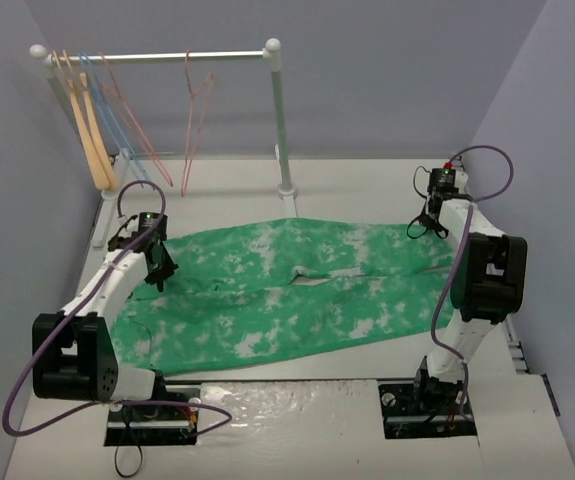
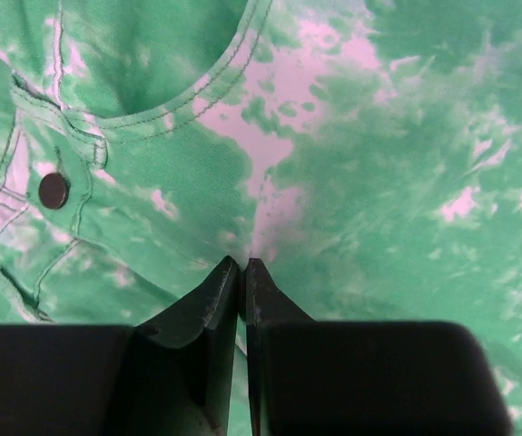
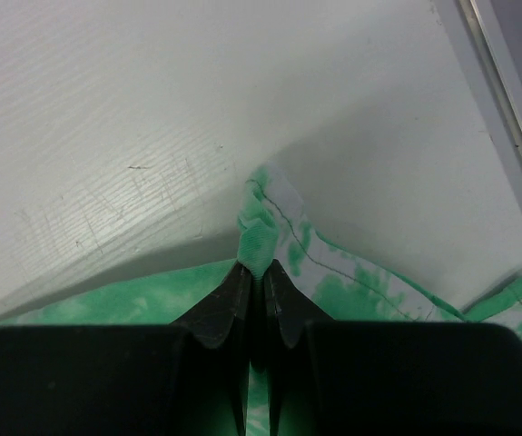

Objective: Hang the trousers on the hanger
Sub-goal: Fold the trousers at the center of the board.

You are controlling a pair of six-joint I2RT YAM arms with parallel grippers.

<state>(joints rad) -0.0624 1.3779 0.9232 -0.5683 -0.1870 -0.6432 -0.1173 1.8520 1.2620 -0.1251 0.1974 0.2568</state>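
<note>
The green tie-dye trousers [image 1: 297,295] lie spread flat across the table, waist to the left and leg ends to the right. My left gripper [image 1: 159,274] is at the waist end. In the left wrist view its jaws [image 2: 242,263] are shut and empty, above the cloth [image 2: 379,136] beside the fly button [image 2: 54,190]. My right gripper [image 1: 420,228] is at the far right leg end. In the right wrist view it [image 3: 261,266] is shut on a fold of the hem [image 3: 270,222]. The pink wire hanger [image 1: 198,105] hangs on the rail at the back.
A white clothes rack [image 1: 280,120] stands at the back of the table. At the left end of its rail hang a tan wooden hanger [image 1: 92,135], light blue wire hangers [image 1: 115,120] and another pink one [image 1: 139,135]. Grey walls close in on both sides.
</note>
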